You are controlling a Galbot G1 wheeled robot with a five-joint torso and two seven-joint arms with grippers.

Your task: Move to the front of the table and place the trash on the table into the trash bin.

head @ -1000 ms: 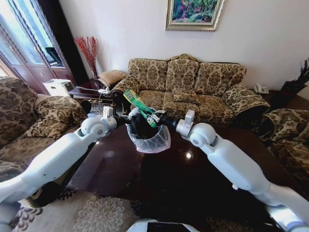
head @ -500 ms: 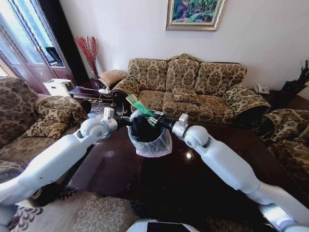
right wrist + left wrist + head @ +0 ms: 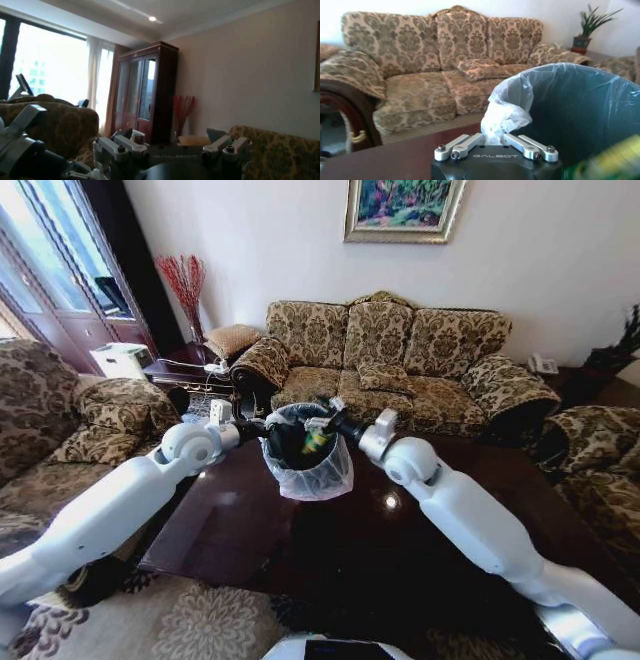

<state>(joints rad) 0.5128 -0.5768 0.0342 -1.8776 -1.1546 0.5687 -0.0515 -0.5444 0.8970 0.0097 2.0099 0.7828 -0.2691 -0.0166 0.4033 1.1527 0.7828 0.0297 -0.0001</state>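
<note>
1. My left gripper [image 3: 495,144] pinches the bag liner [image 3: 506,112] at the rim of the trash bin [image 3: 305,450] on the table [image 3: 330,530].
2. My right gripper [image 3: 330,420], fingers spread, hangs over the bin; the green wrapper [image 3: 315,442] lies inside.

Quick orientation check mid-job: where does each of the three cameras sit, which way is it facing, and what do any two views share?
Head view: on the head, looking forward and down at the table; both arms reach to the trash bin, the green wrapper inside it.
Left wrist view: on the left arm, facing the sofa; the left claw pinches the bin liner.
Right wrist view: on the right arm, facing the window and cabinet; right claw spread.
Shared: head and left wrist views share bin and sofa.
</note>
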